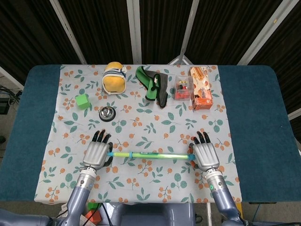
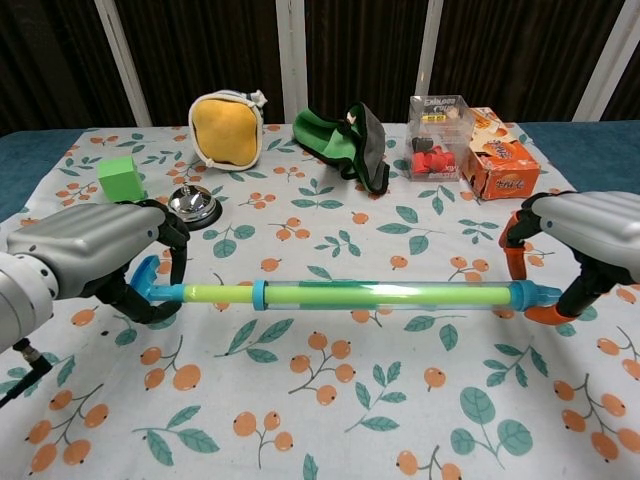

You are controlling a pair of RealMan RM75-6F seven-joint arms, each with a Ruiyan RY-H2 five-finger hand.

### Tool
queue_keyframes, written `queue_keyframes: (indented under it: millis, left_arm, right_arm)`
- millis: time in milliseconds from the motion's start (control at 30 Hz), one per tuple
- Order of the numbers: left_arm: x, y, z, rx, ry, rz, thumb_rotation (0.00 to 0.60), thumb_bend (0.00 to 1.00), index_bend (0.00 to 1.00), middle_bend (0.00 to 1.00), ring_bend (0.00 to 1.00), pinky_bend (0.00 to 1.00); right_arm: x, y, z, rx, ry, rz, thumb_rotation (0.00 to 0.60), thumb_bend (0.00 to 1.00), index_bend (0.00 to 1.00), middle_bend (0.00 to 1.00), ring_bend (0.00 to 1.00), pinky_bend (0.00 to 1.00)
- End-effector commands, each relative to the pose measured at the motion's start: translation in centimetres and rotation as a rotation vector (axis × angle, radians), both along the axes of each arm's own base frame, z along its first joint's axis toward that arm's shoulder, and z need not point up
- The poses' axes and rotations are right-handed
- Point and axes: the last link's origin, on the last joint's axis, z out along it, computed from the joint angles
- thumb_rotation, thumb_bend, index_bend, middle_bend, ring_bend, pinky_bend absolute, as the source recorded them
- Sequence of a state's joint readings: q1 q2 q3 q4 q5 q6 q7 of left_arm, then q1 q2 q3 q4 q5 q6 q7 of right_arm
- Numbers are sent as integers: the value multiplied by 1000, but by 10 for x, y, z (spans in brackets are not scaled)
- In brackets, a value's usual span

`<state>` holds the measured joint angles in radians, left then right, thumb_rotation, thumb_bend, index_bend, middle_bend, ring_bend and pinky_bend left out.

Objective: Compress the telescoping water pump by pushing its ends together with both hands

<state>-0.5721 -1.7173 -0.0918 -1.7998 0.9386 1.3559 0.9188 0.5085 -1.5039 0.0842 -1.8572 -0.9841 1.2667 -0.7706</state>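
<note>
Gripping the telescoping water pump point(image 2: 370, 294) at its ends, the left hand point(image 2: 95, 262) and right hand point(image 2: 585, 235) curl around it at six o'clock of the service bell point(image 1: 106, 113), above the bench point(image 1: 263, 117).

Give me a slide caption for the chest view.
Left hand and right hand hold the telescoping water pump by its ends.

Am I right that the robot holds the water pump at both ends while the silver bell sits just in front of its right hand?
Not quite: the silver bell sits in front of the left hand, not the right hand. The head view shows this. Both hands do hold the water pump at its ends.
</note>
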Motion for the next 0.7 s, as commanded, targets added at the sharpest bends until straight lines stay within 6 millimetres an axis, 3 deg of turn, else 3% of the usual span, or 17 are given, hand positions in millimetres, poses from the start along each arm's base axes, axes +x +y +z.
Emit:
queue_keyframes:
  millis: [33,700]
  left_arm:
    - [1,-1,-1,-1,-5,-1,600,512,592,156,0,0]
    - [7,-1,-7,-16,-26,-5,600,490,576,144,0,0]
  right_arm:
    - [1,0,0,2,-1,2,600,307,685,246,0,0]
    - [8,4,-3,22,-22,20,600,307,685,246,0,0]
